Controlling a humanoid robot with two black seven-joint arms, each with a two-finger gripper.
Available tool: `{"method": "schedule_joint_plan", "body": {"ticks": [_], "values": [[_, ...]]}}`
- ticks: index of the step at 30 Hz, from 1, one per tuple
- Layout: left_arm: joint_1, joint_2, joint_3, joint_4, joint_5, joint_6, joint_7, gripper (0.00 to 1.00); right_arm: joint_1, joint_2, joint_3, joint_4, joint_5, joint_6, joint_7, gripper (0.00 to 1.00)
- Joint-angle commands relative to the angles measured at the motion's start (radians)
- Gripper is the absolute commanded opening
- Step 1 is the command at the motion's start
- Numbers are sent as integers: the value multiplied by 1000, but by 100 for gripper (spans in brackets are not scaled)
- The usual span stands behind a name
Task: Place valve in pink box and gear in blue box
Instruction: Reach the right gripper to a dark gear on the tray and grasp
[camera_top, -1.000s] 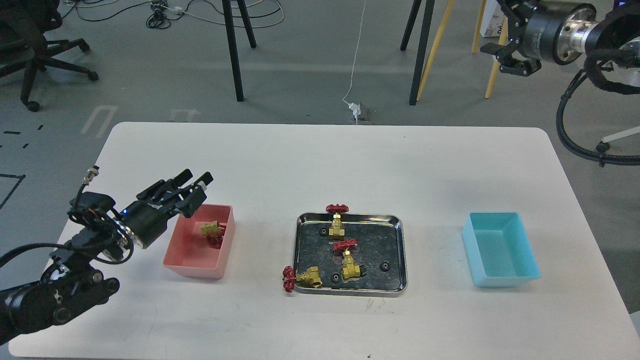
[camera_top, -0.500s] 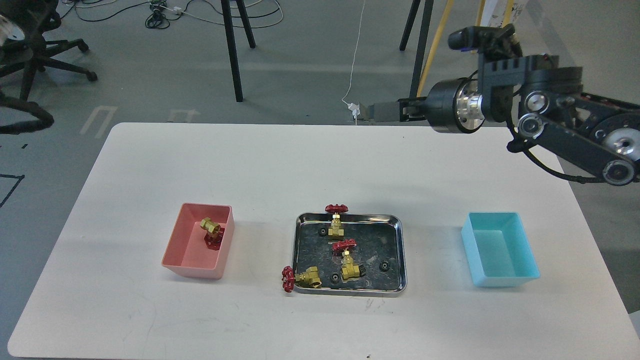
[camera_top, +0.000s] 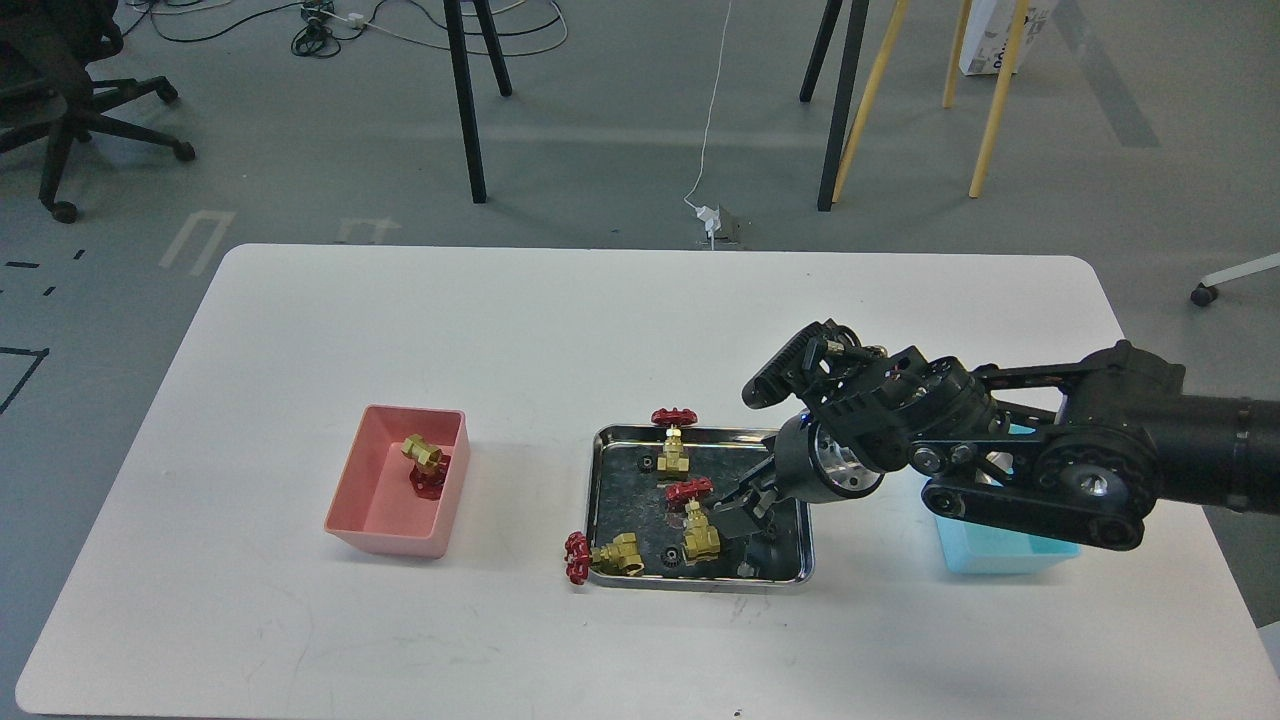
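One valve (camera_top: 424, 462) lies in the pink box (camera_top: 372, 520); three more sit in or on the edge of the steel tray (camera_top: 600, 500) with small gears (camera_top: 672, 560). My right gripper (camera_top: 745, 515) hangs over the tray's right side; I cannot tell its opening. The blue box (camera_top: 1000, 556) sits behind that arm.

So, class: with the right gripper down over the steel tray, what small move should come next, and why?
Probably ease the right gripper down onto a gear in the steel tray: the blue box shows no gear, while a valve already lies in the pink box.
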Motion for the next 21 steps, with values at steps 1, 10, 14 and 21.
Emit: {"method": "schedule_joint_plan", "body": {"ticks": [1,10,14,21], "values": [[-34,2,2,2,5,0,6,100,-13,9,-35,-33,-25,0,0,96],[-48,-3,2,25,5,3,16,100,-80,61,-43,-63,-108,0,0,82],[-50,-1,2,41,5,3,18,100,-103,66,-44,-78,-158,0,0,81],[-50,-1,2,54,5,3,18,100,-103,66,-41,-101,-168,0,-14,68]]}}
